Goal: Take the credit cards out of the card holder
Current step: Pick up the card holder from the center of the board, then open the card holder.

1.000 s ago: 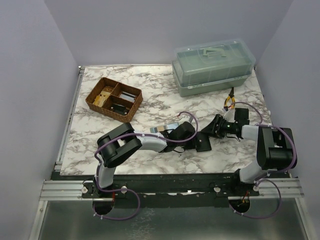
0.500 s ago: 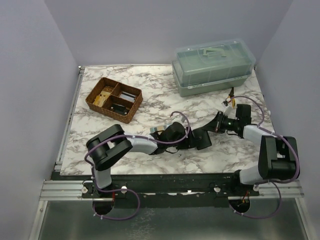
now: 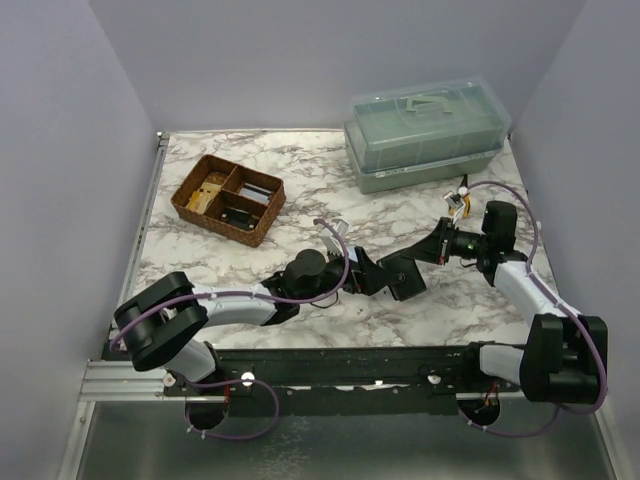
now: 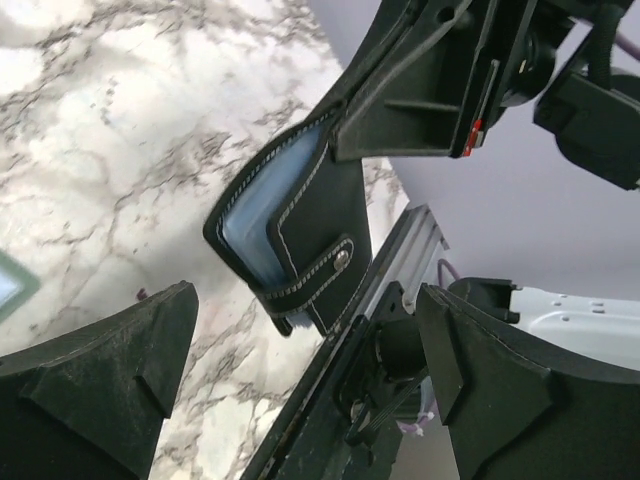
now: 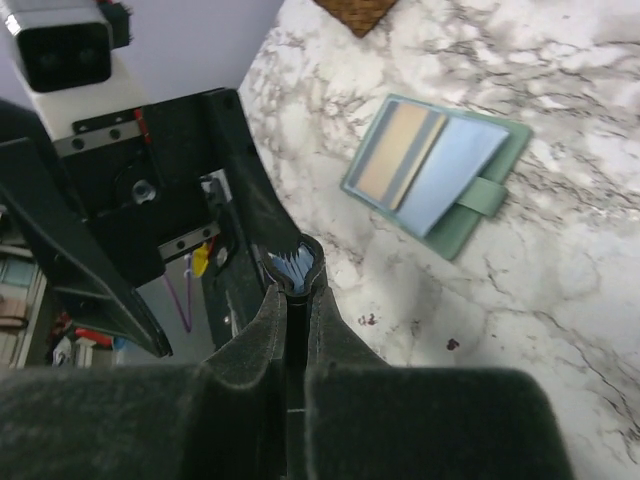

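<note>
The black card holder (image 4: pixel 320 215) is held up in the air above the middle of the marble table (image 3: pixel 300 170), towards its near edge, pinched along one edge by the right gripper (image 5: pixel 290 300), whose fingers are clenched tight on it. The credit cards (image 4: pixel 248 225) are inside it, showing as a pale blue stack between the stitched black covers, and the snap strap lies across the outer face. From the right wrist, only a sliver of pale blue peeps out of the fold just past the fingertips. At the far left stands a brown wicker tray (image 3: pixel 228 198) divided into compartments, with a tan item in one and dark items in the others, too small to name. At the far right is a clear lidded plastic box (image 3: pixel 425 130); its contents cannot be made out. A green holder (image 5: pixel 435 170) lies open flat on the marble beside the grippers, showing a tan card and a pale blue one. The left gripper (image 4: pixel 308 300) is spread wide, one finger to each side of the card holder, touching nothing.
</note>
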Available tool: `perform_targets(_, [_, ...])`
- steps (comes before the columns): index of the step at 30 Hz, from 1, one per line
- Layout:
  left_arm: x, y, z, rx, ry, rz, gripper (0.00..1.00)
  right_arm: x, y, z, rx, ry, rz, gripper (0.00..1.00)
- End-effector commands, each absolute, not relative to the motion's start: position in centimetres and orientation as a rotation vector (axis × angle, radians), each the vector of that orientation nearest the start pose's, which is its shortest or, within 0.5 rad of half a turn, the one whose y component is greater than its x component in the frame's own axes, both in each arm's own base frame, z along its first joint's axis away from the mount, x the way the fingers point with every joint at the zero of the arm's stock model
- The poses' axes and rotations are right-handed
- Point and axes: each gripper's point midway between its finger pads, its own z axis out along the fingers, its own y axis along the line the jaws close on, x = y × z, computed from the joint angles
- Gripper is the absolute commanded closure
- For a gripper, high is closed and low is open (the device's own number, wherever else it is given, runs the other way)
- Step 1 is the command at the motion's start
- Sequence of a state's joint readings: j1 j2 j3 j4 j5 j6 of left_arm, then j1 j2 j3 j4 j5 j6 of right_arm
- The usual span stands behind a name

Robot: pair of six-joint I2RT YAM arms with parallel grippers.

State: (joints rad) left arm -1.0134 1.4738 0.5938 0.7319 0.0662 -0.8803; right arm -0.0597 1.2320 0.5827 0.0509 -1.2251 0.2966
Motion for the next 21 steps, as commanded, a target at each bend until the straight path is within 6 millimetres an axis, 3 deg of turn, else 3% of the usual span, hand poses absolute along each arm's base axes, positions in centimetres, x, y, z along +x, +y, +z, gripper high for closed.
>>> perform_targets(1, [19.6,-40.6,18.9,0.246,1.803,-1.484,0.01,22.6,16.2,19.1,-0.552,1.849,1.564,1.00])
perform_targets(6, [19.6,-41.6,18.3,0.232,1.838,-1.521,0.04,21.9,16.3,19.5,-0.562,1.834,1.602,1.00])
perform_targets(8, [19.4,-42.3,18.5,0.235,1.844,-1.560,0.12,21.8,16.4,19.4,-0.562,1.831,1.611,1.00])
perform_targets(10, [19.2,-42.9,19.0,0.237,1.842,-1.604,0.30,21.9,16.4,19.2,-0.554,1.835,1.607,1.00])
perform_targets(13, [19.3,-42.9,19.6,0.209,1.817,-1.631,0.70,21.9,16.3,19.0,-0.548,1.841,1.593,1.00])
perform_targets(16, [19.3,-42.1,20.2,0.190,1.778,-1.626,0.92,21.8,16.3,18.9,-0.566,1.834,1.588,0.98])
perform_targets(17, [19.3,-41.8,20.4,0.197,1.766,-1.623,0.95,21.7,16.3,18.9,-0.580,1.827,1.590,0.86])
perform_targets(20, [19.2,-41.1,21.1,0.233,1.725,-1.611,0.98,21.4,16.3,18.8,-0.641,1.792,1.577,0.35])
perform_targets(21, [19.0,-40.8,21.3,0.254,1.712,-1.617,0.98,21.2,16.3,18.9,-0.667,1.776,1.577,0.24])
